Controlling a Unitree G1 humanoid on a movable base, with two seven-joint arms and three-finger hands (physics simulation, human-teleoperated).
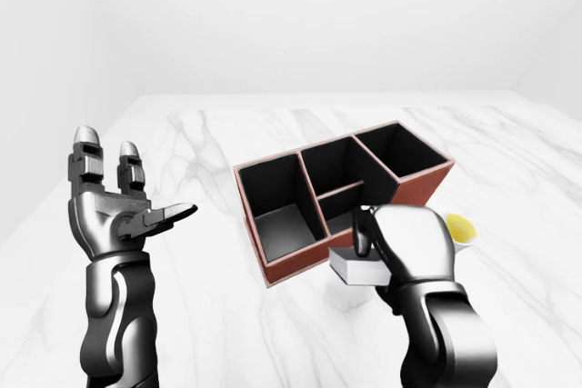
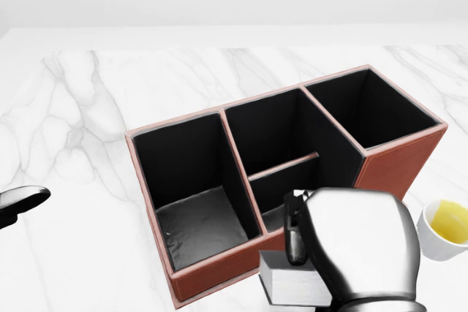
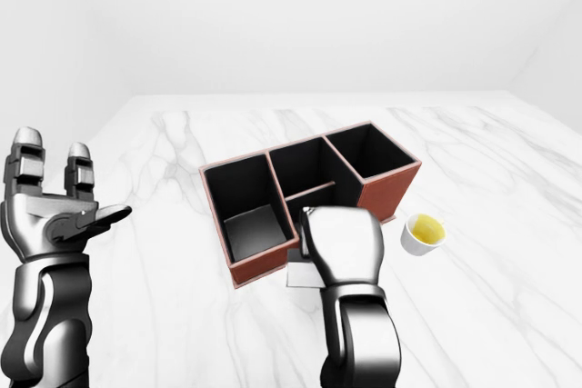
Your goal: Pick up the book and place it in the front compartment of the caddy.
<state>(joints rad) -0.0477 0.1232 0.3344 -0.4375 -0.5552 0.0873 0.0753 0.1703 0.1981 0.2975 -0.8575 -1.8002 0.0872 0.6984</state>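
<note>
The caddy (image 2: 216, 266) is reddish-brown with black insides and lies at an angle on the marble table. It has a large left compartment, a middle one split by a low divider, and a right one. My right hand (image 2: 298, 250) is shut on the grey book (image 2: 287, 284) and holds it at the caddy's lower wall in the head view, just below the small middle compartment. The hand hides most of the book. My left hand (image 1: 127, 199) is open and empty, raised at the left of the left-eye view, well away from the caddy.
A small white cup (image 2: 446, 229) with yellow liquid stands on the table just right of my right hand, near the caddy's right end. The white marble table (image 1: 200, 134) stretches around the caddy on all sides.
</note>
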